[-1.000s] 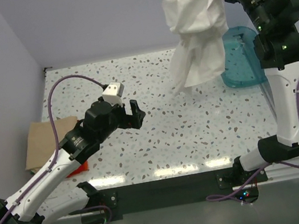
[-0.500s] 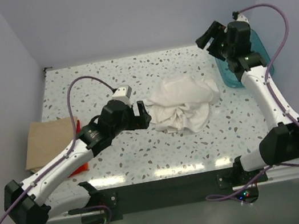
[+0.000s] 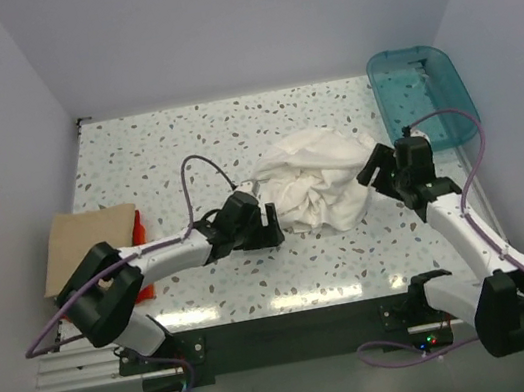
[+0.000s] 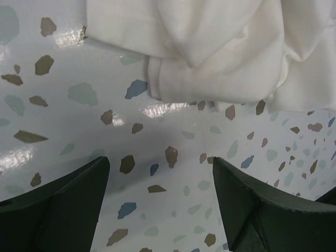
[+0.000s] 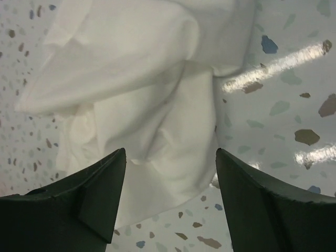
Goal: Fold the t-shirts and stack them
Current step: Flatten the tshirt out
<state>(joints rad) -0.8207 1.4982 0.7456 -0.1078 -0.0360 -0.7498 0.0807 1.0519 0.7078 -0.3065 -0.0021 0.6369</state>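
Observation:
A large white t-shirt [image 3: 316,184] lies crumpled in a heap on the middle of the speckled table. My left gripper [image 3: 269,225] sits low at the heap's left edge, open, with only bare table between its fingers [image 4: 63,205]; the cloth [image 4: 210,52] lies just ahead of it. My right gripper [image 3: 371,169] is at the heap's right edge, open, its fingers [image 5: 262,199] hovering above the white cloth [image 5: 136,94] with nothing between them. At the far left lies a folded tan t-shirt [image 3: 88,245], with a red one [image 3: 143,291] peeking out beside it.
A teal plastic bin [image 3: 422,97] stands at the table's back right corner, just behind the right arm. Purple cables loop off both arms. Walls close the table in on the left, the back and the right.
The right gripper, which held the white t-shirt high, let it go; the shirt dropped in a heap mid-table. The right arm came down beside it, and the left arm reached right to its edge.

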